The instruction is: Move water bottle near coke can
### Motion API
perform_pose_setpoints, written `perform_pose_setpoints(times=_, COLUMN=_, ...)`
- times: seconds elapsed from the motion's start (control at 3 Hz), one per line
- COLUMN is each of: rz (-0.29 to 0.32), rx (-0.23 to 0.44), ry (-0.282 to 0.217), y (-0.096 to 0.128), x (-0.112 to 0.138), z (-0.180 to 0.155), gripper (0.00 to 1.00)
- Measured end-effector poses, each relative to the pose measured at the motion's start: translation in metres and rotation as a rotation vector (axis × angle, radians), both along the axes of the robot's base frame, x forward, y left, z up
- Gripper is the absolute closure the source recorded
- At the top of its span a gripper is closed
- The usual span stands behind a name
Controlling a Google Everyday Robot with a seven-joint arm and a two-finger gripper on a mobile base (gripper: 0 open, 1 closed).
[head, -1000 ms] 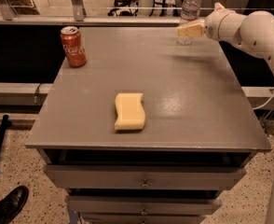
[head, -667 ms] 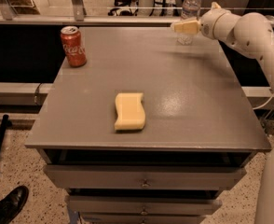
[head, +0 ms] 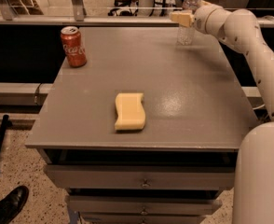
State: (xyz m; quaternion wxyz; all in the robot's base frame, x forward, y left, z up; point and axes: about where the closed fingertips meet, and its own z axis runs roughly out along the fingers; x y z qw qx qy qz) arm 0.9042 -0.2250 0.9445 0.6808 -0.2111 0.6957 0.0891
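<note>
The water bottle (head: 186,33), clear with a white cap, stands at the table's far right edge. The coke can (head: 73,46), red with white lettering and a silver top, stands at the far left of the table, well apart from the bottle. My gripper (head: 182,17), pale yellow at the end of the white arm (head: 239,29), is at the bottle's middle and hides part of it. The arm reaches in from the right.
A yellow sponge (head: 129,111) lies near the middle of the grey table (head: 197,92), toward the front. Drawers (head: 141,178) sit under the tabletop. A black shoe (head: 9,206) is on the floor at the lower left. A rail runs behind the table.
My gripper has moved a little to the left, against the bottle's middle. The bottle, can and sponge have not moved.
</note>
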Motion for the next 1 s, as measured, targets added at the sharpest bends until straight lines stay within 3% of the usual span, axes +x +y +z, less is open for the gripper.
perform_pose_setpoints(times=0.33, rz=-0.009, rx=0.007, ry=0.003, y=-0.004, x=0.001, z=-0.003, gripper=0.58)
perform_pose_setpoints(times=0.67, rz=-0.004, rx=0.012, ry=0.011, y=-0.007, x=-0.008, z=-0.005, gripper=0.81)
perform_pose_setpoints(times=1.0, rz=0.061, rx=0.017, ry=0.064, y=0.014, x=-0.032, z=0.005, gripper=1.0)
